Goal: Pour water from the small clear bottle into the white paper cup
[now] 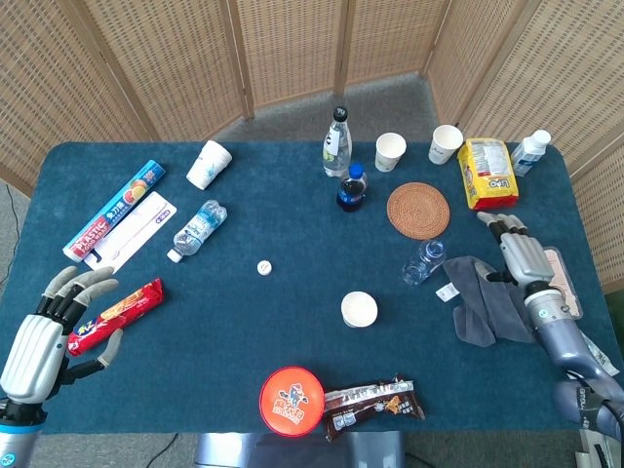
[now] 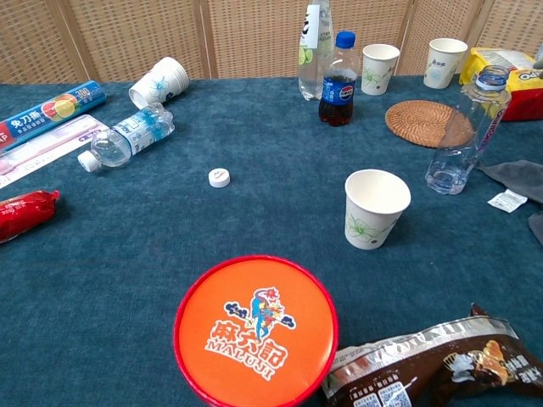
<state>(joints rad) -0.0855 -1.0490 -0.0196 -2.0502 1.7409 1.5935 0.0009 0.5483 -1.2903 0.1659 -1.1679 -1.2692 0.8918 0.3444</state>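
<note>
Woven wicker folding screens (image 1: 292, 49) in pale wooden frames, grey carpeted floor (image 1: 385, 97), dark blue felt-covered table (image 1: 283, 224)

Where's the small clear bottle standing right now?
The small clear uncapped bottle stands upright right of centre in the head view, between the round woven coaster and the grey cloth, up-right of the white paper cup.

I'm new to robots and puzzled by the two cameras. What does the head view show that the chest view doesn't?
Only the head view shows each robot hand, the left beside a red snack pack, the right by a grey cloth, both holding nothing. Only the chest view shows the flower print on the paper cup. Both share the uncapped clear bottle, standing upright, and the loose white cap.
</note>
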